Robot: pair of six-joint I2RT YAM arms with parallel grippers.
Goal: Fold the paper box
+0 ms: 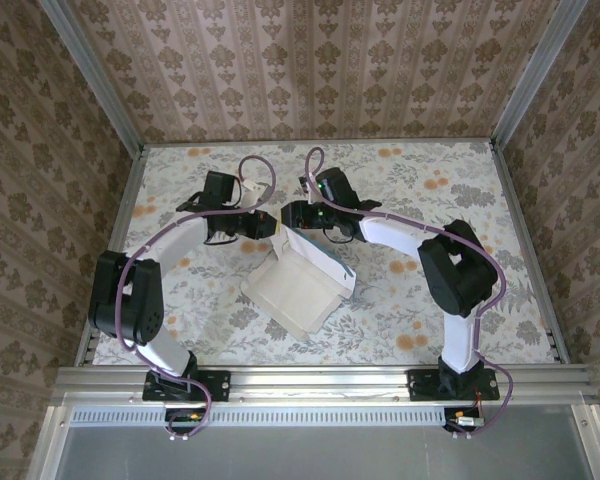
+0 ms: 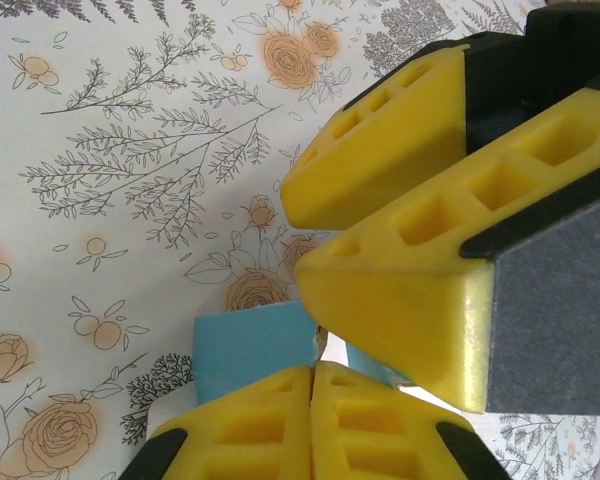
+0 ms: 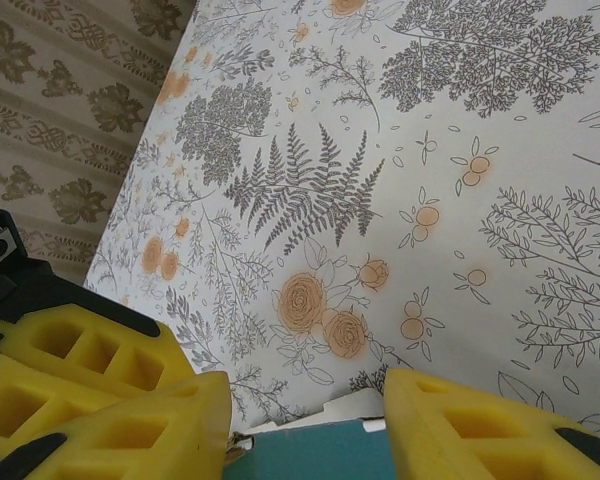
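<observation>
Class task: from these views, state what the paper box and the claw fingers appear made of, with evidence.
The paper box: seemingly thin matte card, turquoise outside, off-white inside, creased into flaps. The claw fingers: probably yellow foam or soft plastic, matte, with square hollows.

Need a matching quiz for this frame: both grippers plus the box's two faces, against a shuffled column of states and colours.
Column 1:
1. left gripper
2. right gripper
3. box outside
4. box inside

Column 2:
A. off-white
B. fingers apart
C. turquoise
D. fingers pressed together on the card

Pairs: 1-D, 2-B, 3-C, 4-A
</observation>
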